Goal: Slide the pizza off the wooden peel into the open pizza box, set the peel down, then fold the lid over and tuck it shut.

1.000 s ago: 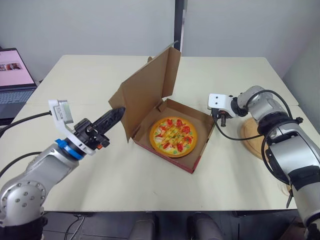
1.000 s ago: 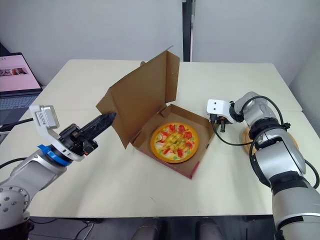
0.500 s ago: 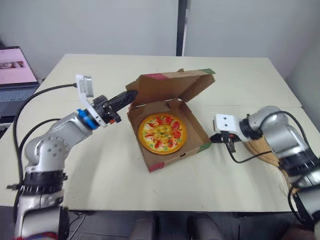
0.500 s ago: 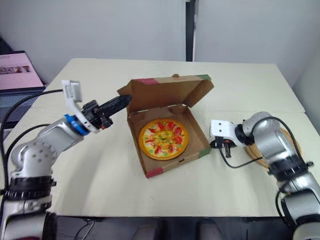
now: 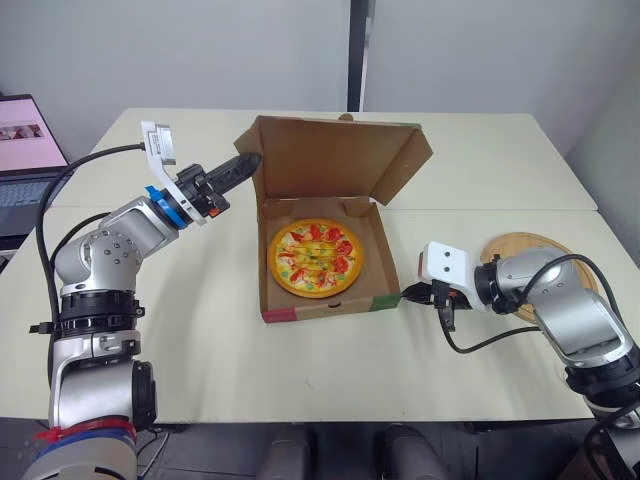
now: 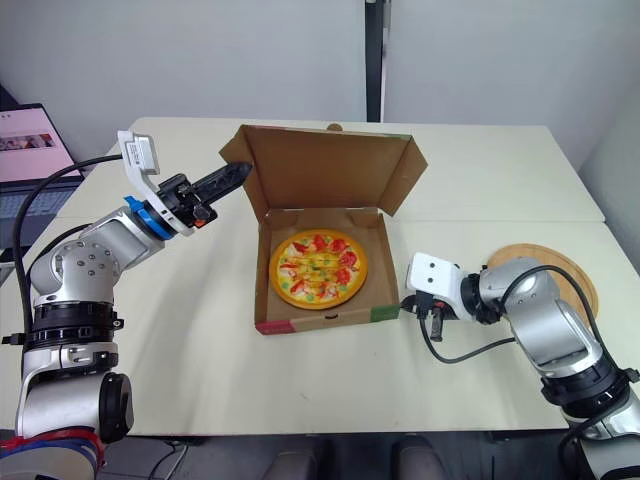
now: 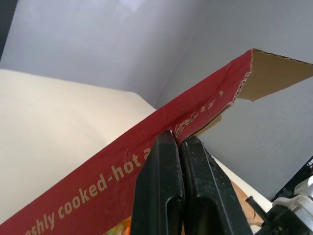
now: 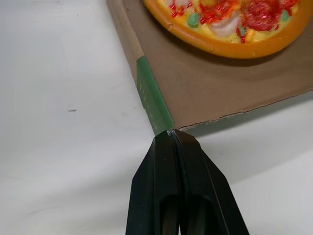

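The pizza [image 5: 314,258] lies flat in the open cardboard box [image 5: 320,308] at the table's middle. The lid [image 5: 330,160] stands up at the back, leaning slightly away. My left gripper [image 5: 250,160] is shut, its tips [image 7: 178,137] at the lid's left edge. My right gripper [image 5: 408,296] is shut too, its tips [image 8: 172,133] touching the green strip [image 8: 154,98] at the box's front right corner. The round wooden peel [image 5: 545,255] rests bare on the table to the right, behind my right arm.
An open laptop [image 5: 25,150] sits at the far left, off the table's edge. The table [image 5: 200,340] has bare surface in front of and left of the box. A seam [image 5: 480,210] runs across the tabletop behind the peel.
The camera view has shifted. The box has turned to sit square to me and its lid stands more upright than half a second ago. My right gripper has swung the front right corner toward me.
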`<state>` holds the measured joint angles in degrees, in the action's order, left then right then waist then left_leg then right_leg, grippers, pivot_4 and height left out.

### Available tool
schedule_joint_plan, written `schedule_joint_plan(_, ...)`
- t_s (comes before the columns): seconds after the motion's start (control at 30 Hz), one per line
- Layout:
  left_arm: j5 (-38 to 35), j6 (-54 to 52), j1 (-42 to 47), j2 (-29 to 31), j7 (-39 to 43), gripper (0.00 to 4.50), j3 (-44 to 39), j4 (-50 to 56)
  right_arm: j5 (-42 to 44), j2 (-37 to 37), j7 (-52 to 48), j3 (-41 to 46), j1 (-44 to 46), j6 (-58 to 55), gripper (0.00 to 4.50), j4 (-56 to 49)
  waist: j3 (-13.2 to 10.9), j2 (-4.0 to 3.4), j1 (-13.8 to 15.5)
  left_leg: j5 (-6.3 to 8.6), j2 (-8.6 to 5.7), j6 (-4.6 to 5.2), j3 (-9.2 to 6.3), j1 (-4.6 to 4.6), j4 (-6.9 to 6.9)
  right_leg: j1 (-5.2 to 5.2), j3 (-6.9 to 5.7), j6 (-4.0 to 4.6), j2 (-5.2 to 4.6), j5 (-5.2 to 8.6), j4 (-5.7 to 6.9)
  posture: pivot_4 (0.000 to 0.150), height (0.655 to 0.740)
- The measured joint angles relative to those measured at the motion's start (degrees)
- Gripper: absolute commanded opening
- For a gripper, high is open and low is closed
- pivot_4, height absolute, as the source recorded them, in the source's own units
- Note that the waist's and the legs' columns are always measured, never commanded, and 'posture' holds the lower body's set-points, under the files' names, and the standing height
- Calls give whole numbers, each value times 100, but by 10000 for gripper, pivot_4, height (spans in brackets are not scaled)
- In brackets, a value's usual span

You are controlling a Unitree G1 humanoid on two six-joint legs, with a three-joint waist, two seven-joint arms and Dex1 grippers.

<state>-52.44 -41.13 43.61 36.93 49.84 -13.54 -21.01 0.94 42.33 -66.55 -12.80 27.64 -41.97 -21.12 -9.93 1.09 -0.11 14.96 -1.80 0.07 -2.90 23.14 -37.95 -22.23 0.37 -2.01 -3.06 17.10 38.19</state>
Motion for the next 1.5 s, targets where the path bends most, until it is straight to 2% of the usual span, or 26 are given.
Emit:
schedule_joint_plan(0.1,133,-7,-1,6,87,0,-62,-24,221,58,198,315,-84,-170,435,-25,-2,3,17,0,0,0,-1,2,-1,0,-1,0,-1,0,0,1500,7318)
schedule_joint_plan(0.23,281,-7,1,119,107,0,-235,-124,495,-378,983,1115,56,-505,13232,73,-2,4,3,0,0,0,1,0,0,-6,4,0,-1,0,11,1500,7318)
schedule_joint_plan(0.43,443,-12,41,164,232,0,-266,-204,479,-1253,2401,1445,1027,-632,34217,880,-4,6,-23,-2,-4,-4,11,-7,0,-31,14,1,-3,0,70,1500,7318)
schedule_joint_plan(0.67,569,-26,104,165,327,0,-272,-254,613,-1880,3194,1510,1650,-662,34217,1668,-4,6,-22,-4,-12,-6,15,0,0,-44,22,2,-6,0,80,1500,7318)
schedule_joint_plan(0.87,619,-60,104,164,342,0,-326,-252,721,-2364,3644,1525,2262,-208,34217,2608,-4,6,-63,-4,-15,-5,20,5,1,-63,32,1,-6,0,89,1500,7318)
schedule_joint_plan(0.97,624,-78,97,163,340,0,-369,-241,755,-2506,3711,1523,2496,22,28571,2904,-4,6,-83,-6,-17,-8,20,21,0,-79,33,1,-6,-1,91,1500,7318)
schedule_joint_plan(1.23,631,-91,74,162,333,0,-392,-182,756,-2587,3778,1481,2641,405,1485,3310,-4,6,-130,-8,-19,-10,19,42,-2,-102,35,1,-7,-1,98,1500,7318)
schedule_joint_plan(1.27,632,-92,63,162,331,0,-396,-161,758,-2589,3778,1479,2641,414,270,3310,-4,6,-138,-8,-19,-10,19,42,-2,-102,35,1,-7,-1,98,1500,7318)
schedule_joint_plan(1.5,641,-96,59,34,232,0,-420,-101,731,-2656,4007,1481,2736,578,270,3388,-4,7,-156,-8,-21,-10,18,42,-4,-104,36,1,-8,-1,105,1500,7318)
